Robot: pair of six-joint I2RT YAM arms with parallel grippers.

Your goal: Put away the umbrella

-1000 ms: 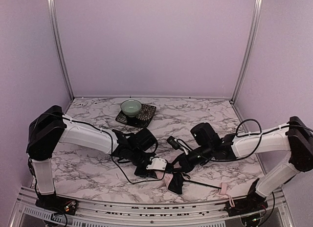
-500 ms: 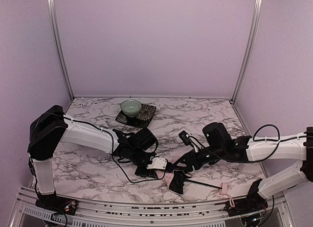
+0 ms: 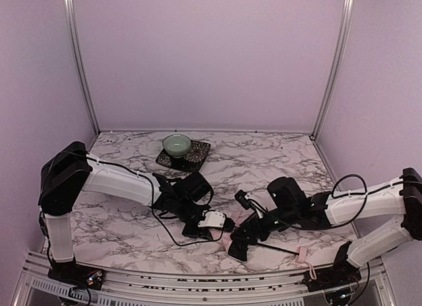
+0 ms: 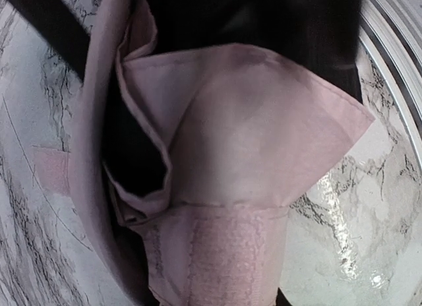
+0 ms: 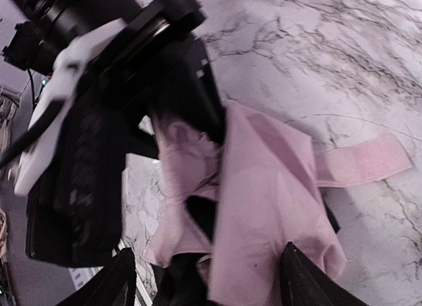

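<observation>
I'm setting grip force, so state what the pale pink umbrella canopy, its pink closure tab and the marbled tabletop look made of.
The pale pink umbrella canopy: thin woven fabric, probably polyester or nylon, matte, folding in soft creases. The pink closure tab: likely hook-and-loop tape, fuzzy stippled face. The marbled tabletop: glossy, hard; glare spots suggest laminate or polished stone, unclear which.

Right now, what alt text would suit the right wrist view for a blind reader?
Close-up of the umbrella, crumpled pale pink fabric with black lining, on a marble table, pinched at its upper left by the left gripper. The right gripper stands open, a finger on either side below; a pink fastening strap lies to the right.
</observation>
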